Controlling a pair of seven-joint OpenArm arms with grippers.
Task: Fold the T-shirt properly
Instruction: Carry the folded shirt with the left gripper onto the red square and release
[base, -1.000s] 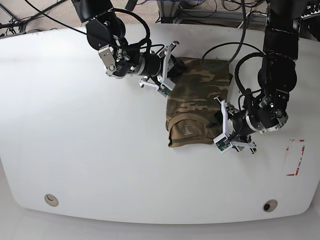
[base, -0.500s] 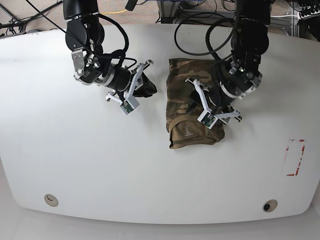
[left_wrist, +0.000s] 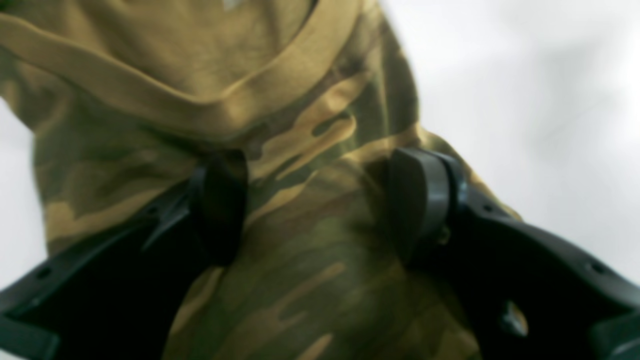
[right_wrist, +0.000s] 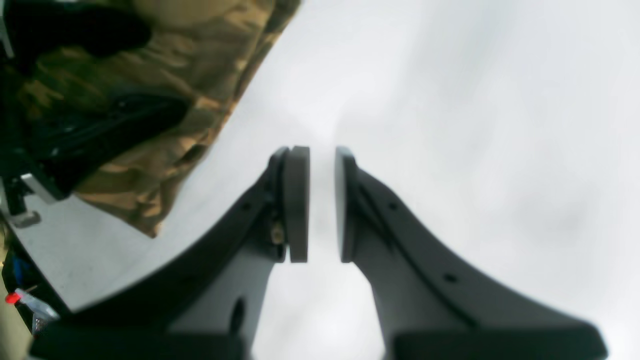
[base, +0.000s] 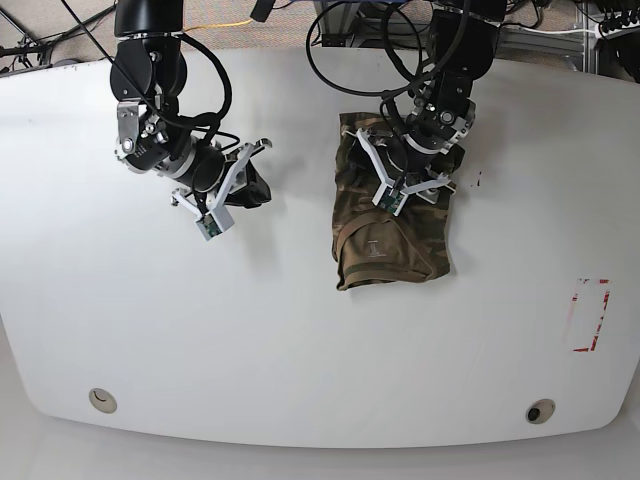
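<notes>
**Left gripper moved inward over the folded shirt**

Right gripper (base: 243, 190): fingers slightly parted, nothing between them, now farther from the cloth than in the earlier base views. Left gripper (base: 405, 182): fingers wide, shifted onto the T-shirt (base: 380, 245), which lies compactly folded on the white table (base: 250, 350). Smoothing or refolding probably remains.

Shirt (base: 392, 240) under left gripper (left_wrist: 320, 205): camo, olive green, dark brown, tan; neckband beyond the fingers (left_wrist: 422, 200) plain tan-brown. Fingers black. Table (base: 250, 340) around right gripper (right_wrist: 322, 205) white. Right gripper dark, black-grey.
</notes>
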